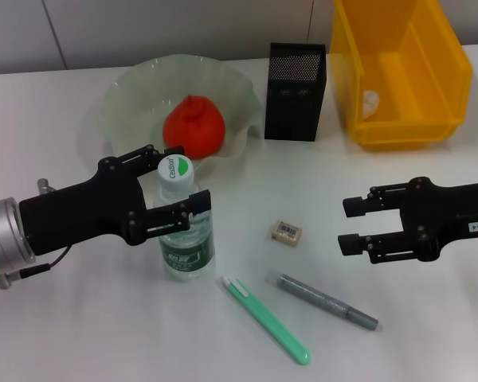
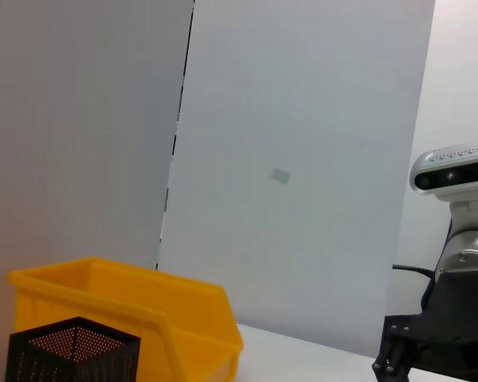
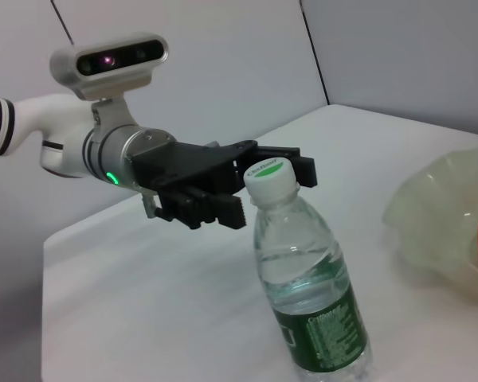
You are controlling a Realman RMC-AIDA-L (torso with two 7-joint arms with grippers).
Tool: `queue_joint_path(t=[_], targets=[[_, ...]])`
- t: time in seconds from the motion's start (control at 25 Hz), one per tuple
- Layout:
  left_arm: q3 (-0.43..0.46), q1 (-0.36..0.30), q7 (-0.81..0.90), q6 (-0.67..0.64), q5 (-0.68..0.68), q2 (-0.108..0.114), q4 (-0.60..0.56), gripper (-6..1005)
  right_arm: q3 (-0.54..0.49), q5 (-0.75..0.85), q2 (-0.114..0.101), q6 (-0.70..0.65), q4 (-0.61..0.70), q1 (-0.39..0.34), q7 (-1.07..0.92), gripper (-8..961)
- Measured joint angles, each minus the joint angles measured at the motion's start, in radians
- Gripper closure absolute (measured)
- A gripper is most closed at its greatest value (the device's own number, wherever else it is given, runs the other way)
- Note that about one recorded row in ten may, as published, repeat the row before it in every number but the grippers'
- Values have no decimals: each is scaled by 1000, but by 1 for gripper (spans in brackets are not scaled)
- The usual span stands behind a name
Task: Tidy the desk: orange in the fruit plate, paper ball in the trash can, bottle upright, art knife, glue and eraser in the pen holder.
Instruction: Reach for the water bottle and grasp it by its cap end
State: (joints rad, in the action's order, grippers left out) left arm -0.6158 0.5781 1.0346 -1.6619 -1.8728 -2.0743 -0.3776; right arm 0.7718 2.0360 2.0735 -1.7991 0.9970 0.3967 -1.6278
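The clear plastic water bottle with the green label (image 1: 185, 231) is standing upright just in front of the pale green ruffled fruit plate (image 1: 135, 87), which is holding the red-orange orange (image 1: 193, 126). The left gripper (image 1: 183, 179) is sitting around the bottle's neck with fingers spread, not squeezing it. Right of the bottle, past the small beige eraser (image 1: 287, 231), the right gripper (image 1: 352, 225) is hovering open, holding nothing.

The bottle (image 1: 183, 232) is showing "C'estbon" in green on its white cap (image 3: 269, 170) and again on its green label (image 3: 323, 326). The eraser (image 1: 287, 231) is wearing a barcode sticker, too small to read.
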Motion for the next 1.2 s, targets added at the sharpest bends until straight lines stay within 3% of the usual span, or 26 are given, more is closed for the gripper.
queue_joint_path(t=[0.56, 0.68, 0.92, 1.2], targets=[[6, 5, -94, 30, 0, -1, 49, 202, 2, 0, 2, 7, -22, 0, 2, 286], [7, 6, -110, 32, 0, -1, 51, 409, -1, -1, 2, 8, -36, 1, 2, 286], [3, 11, -110, 37, 1, -1, 51, 569, -1, -2, 2, 9, -39, 5, 3, 286], [9, 11, -91, 32, 8, 2, 39, 567, -2, -2, 1, 9, -49, 17, 3, 286]])
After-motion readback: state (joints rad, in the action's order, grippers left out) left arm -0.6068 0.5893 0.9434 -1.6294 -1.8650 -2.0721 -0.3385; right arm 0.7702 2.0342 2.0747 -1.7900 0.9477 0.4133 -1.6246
